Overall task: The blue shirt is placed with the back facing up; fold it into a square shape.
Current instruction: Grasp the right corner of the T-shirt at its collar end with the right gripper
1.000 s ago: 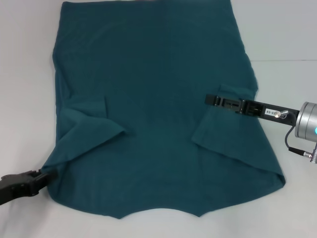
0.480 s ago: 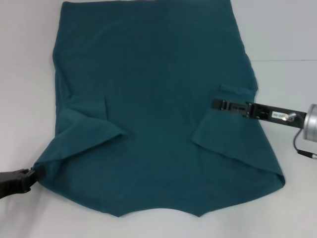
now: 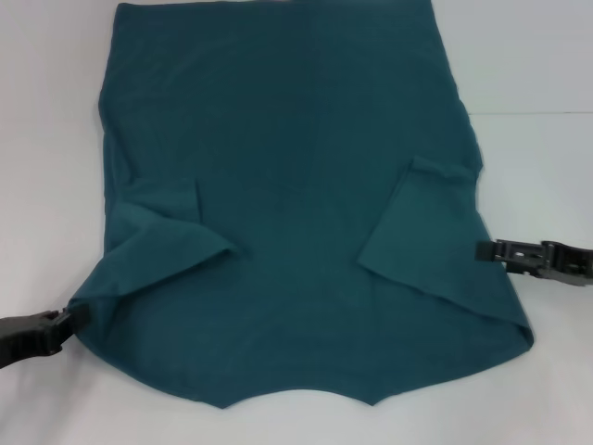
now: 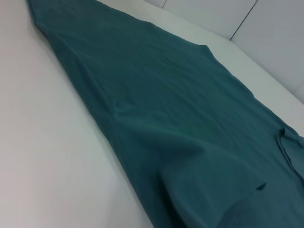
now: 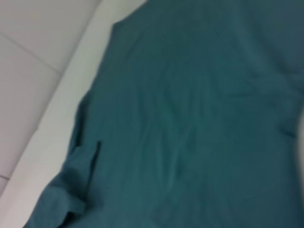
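The blue shirt (image 3: 287, 185) lies flat on the white table (image 3: 542, 83) and fills most of the head view. Its hem is at the far side and its neck edge at the near side. Both sleeves are folded inward: one (image 3: 167, 246) on the left, one (image 3: 422, 222) on the right. My left gripper (image 3: 63, 324) is at the near left corner of the shirt, shut on the cloth's tip. My right gripper (image 3: 482, 250) is at the shirt's right edge, beside the folded sleeve, holding nothing. The shirt also fills the left wrist view (image 4: 180, 118) and the right wrist view (image 5: 199, 118).
Bare white tabletop lies to the left (image 3: 46, 185), right and near side of the shirt. A seam in the surface (image 3: 547, 113) runs across at the far right.
My right gripper has drawn back to the right, off the folded right sleeve to the shirt's edge; the sleeve stays folded. My left gripper closed on the near left corner.
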